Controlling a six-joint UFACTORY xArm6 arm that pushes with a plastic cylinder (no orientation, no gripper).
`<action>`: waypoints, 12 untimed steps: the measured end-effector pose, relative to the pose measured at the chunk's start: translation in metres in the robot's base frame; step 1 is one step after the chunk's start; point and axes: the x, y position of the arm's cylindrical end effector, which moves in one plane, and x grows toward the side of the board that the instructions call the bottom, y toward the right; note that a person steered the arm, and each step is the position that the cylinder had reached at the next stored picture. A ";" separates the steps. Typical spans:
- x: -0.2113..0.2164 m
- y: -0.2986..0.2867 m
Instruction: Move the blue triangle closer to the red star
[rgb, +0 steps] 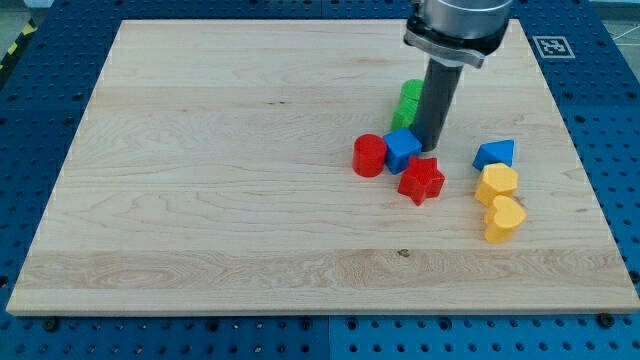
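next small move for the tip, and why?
Probably swing my tip around to the view's right of the blue triangle, then push toward the view's left. The tip now sits by the blue cube and red star, on the wrong side of the triangle, which lies apart from the star, just above the yellow blocks.
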 end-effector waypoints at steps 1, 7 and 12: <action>0.000 -0.019; -0.045 0.082; 0.028 0.133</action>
